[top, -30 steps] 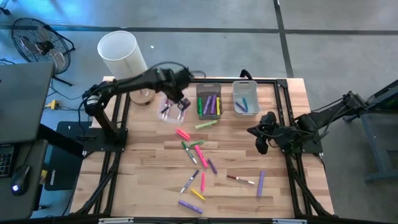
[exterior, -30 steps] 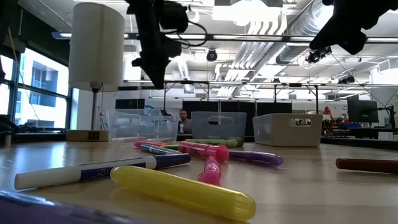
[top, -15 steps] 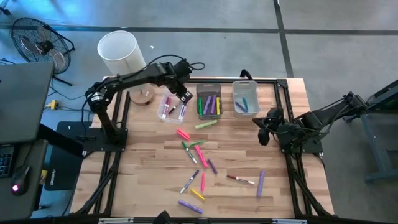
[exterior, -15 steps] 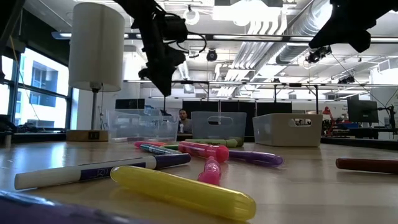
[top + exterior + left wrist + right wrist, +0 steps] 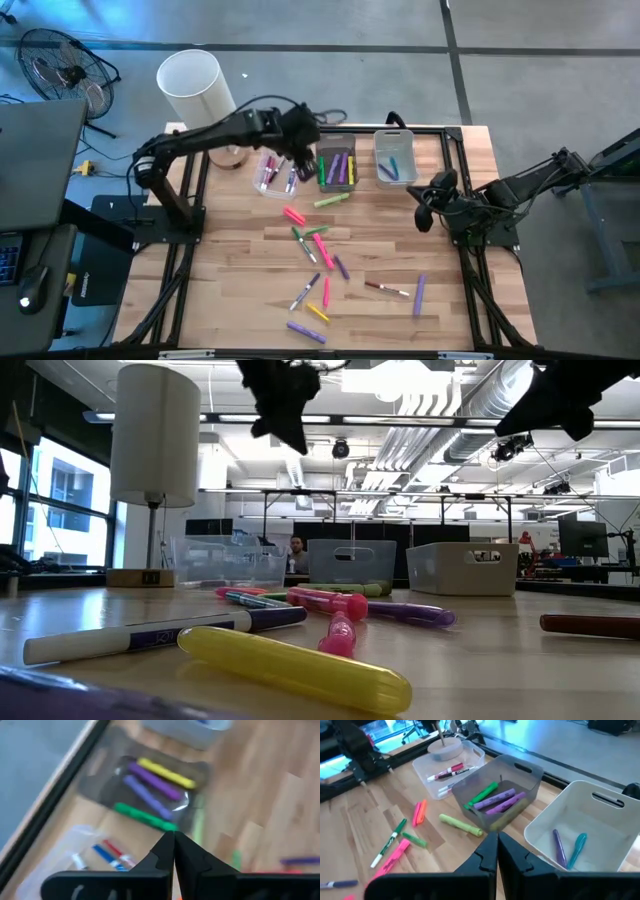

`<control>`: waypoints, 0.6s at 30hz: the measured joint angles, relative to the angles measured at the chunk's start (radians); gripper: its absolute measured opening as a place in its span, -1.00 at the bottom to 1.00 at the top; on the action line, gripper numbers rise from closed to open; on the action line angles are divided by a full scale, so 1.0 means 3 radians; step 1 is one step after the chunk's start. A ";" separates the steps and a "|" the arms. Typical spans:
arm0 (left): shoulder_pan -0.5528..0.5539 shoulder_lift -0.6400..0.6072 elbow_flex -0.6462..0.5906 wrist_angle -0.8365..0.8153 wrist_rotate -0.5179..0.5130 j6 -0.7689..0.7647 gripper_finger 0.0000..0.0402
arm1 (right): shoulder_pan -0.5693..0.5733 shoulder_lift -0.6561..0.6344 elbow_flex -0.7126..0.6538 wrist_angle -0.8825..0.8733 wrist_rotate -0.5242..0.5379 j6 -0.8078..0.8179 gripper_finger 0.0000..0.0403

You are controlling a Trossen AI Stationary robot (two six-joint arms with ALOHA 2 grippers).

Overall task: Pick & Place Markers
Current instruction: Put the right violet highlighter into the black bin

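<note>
Markers (image 5: 316, 243) lie scattered over the middle and near part of the wooden table (image 5: 240, 260), about a dozen of them in pink, green, purple, yellow and white. Others already sit in the three bins along the far edge: the clear bin (image 5: 276, 172), the grey bin (image 5: 336, 163) and the white bin (image 5: 396, 158). One pale green marker (image 5: 331, 201) lies just in front of the grey bin, outside it.

The left gripper (image 5: 305, 150) hangs in the air between the clear bin and the grey one, its fingers pressed together with nothing between them. The right gripper (image 5: 426, 212) waits off to the right side of the table, fingers likewise closed and empty.

From where I stand the loose pile looks like the trouble. Several markers near the centre cross or touch each other, so a descent with the jaws closed would only push them about, and a pinch on one could drag its neighbour or send a round barrel rolling. The left arm also sits close over the bin rims; a low sweep toward the pile might clip one.
</note>
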 joint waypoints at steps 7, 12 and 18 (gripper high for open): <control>-0.0554 0.0018 0.0050 -0.0007 -0.0083 0.0318 -0.93 | 0.0000 0.0000 0.0000 0.0013 -0.0196 -0.0030 -1.00; -0.0868 0.0126 0.0038 0.0044 -0.0163 0.0153 -0.94 | 0.0000 0.0001 0.0000 0.0095 -0.0351 0.0053 -1.00; -0.1128 0.0225 0.0030 0.0036 -0.0223 0.0291 -0.99 | 0.0001 0.0027 0.0000 0.0208 -0.0646 0.0352 -1.00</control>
